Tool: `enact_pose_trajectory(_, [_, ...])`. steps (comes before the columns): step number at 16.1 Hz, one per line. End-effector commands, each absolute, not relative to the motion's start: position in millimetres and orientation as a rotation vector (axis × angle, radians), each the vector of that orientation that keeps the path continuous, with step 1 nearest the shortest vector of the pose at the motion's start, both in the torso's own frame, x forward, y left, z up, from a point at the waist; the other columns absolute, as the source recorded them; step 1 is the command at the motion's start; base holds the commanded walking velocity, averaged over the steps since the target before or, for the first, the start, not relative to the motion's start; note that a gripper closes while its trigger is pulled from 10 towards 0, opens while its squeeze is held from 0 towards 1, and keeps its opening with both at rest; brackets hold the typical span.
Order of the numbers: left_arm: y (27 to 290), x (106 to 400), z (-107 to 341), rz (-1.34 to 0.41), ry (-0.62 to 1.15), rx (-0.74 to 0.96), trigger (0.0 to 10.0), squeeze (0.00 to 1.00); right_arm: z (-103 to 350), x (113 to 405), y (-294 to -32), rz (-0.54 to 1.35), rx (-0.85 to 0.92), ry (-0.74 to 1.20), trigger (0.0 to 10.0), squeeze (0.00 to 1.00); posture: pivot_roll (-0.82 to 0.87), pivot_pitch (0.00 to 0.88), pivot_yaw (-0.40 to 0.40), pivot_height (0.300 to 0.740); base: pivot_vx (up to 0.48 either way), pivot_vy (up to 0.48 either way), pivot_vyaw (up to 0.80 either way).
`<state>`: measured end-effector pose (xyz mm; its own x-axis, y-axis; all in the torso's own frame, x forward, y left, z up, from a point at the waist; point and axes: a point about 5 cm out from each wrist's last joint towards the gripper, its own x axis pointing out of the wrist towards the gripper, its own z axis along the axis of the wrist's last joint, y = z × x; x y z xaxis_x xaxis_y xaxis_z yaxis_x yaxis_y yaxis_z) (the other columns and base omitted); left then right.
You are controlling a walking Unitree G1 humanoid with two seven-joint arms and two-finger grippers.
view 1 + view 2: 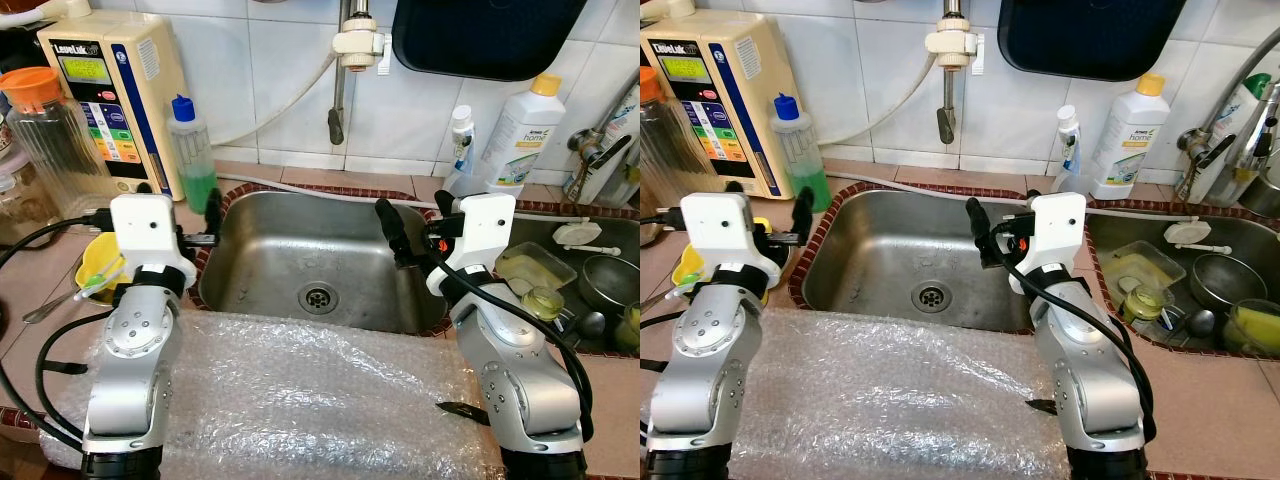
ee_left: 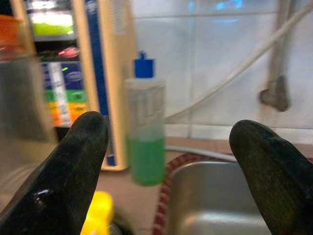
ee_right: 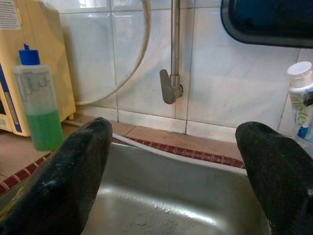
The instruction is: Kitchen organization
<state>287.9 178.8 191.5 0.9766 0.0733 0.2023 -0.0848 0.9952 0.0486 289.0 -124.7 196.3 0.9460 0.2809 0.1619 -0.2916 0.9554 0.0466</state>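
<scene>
A steel sink (image 1: 300, 250) sits sunk into a tiled table, its basin bare down to the round drain (image 1: 317, 297). Both silver arms reach forward over a sheet of bubble wrap (image 1: 300, 390) that covers the table's near edge, in front of the sink.

The left hand (image 1: 212, 222) hovers at the sink's left rim, its two black fingers (image 2: 73, 166) spread apart and holding nothing. The right hand (image 1: 415, 232) hovers over the sink's right rim, fingers likewise apart and empty.

At the far left corner of the sink stands a clear bottle of green liquid (image 1: 192, 152) with a blue cap, just beside a cream water-filter unit (image 1: 112, 95) against the wall. A yellow cup (image 1: 100, 265) is partly hidden behind the left arm. A tap (image 1: 345, 70) hangs from the tiled wall above the far edge.

A white detergent bottle (image 1: 520, 130) and a smaller spray bottle (image 1: 460, 150) stand at the far right. Beyond the right arm, a second basin (image 1: 1160, 280) holds crowded dishes, cut off at the edge and hard to tell apart.
</scene>
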Motion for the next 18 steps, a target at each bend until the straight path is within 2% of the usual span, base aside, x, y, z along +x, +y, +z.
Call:
enact_pose_trajectory(1, [184,286,197,0.125,-0.207,0.067,10.0,0.0,200,288,-126,0.296,0.068,-0.164,10.0,0.0,0.04,0.0,-0.011,0.74,0.0,0.0,0.0])
enact_pose_trajectory(3, [191,280,196,0.145,-0.198,0.064,10.0,0.0,201,285,-123,0.363,0.084,-0.132,10.0,0.0,0.05,0.0,-0.015,0.74,0.0,0.0,0.0])
enact_pose_trajectory(4, [195,275,196,0.145,-0.202,0.064,10.0,0.0,199,278,-117,0.492,0.051,-0.086,10.0,0.0,0.06,0.0,-0.02,0.74,0.0,0.0,0.0])
enact_pose_trajectory(6, [198,265,190,0.135,-0.189,0.061,10.0,0.0,197,273,-117,0.587,0.019,-0.055,10.0,0.0,0.08,0.0,-0.026,0.74,0.0,0.0,0.0])
enact_pose_trajectory(9, [202,251,181,0.123,-0.147,0.124,10.0,0.0,190,275,-124,0.56,-0.028,-0.039,10.0,0.0,0.1,0.0,-0.035,0.74,0.0,0.0,0.0])
enact_pose_trajectory(12, [200,252,184,0.087,-0.152,0.154,10.0,0.0,194,277,-117,0.546,-0.025,-0.07,10.0,0.0,0.11,0.0,-0.035,0.74,0.0,0.0,0.0])
enact_pose_trajectory(18, [194,260,192,0.057,-0.186,0.168,10.0,0.0,198,279,-118,0.501,-0.011,-0.101,10.0,0.0,0.09,0.0,-0.024,0.74,0.0,0.0,0.76])
